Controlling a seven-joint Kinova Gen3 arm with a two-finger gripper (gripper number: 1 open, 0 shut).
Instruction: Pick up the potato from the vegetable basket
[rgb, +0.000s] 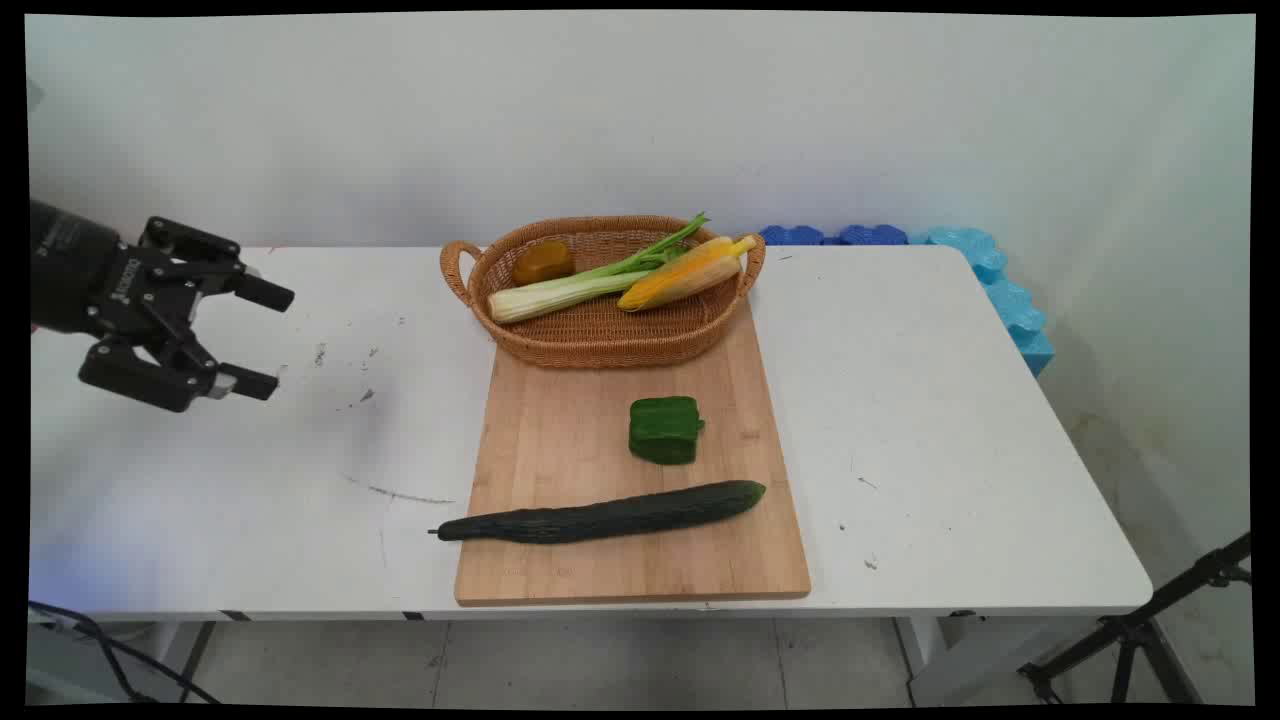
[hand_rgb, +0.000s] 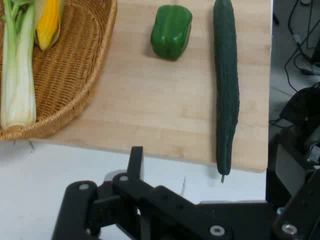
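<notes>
Gripper (rgb: 262, 338) hangs at the left of the frame above bare white table (rgb: 950, 420), fingers spread wide and holding nothing. Right of it lies a wooden cutting board (rgb: 560, 440), with a long cucumber (rgb: 600, 515) across its near end and a green bell pepper (rgb: 665, 430) just beyond. At the board's far end sits a wicker basket (rgb: 600, 345) containing celery (rgb: 570, 290), corn (rgb: 685, 272) and a brown lump (rgb: 543, 262).

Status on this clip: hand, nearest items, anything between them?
Black two-finger hand open, empty, above bare white table. Nearest: long dark green cucumber on bamboo cutting board. Nothing between them.
</notes>
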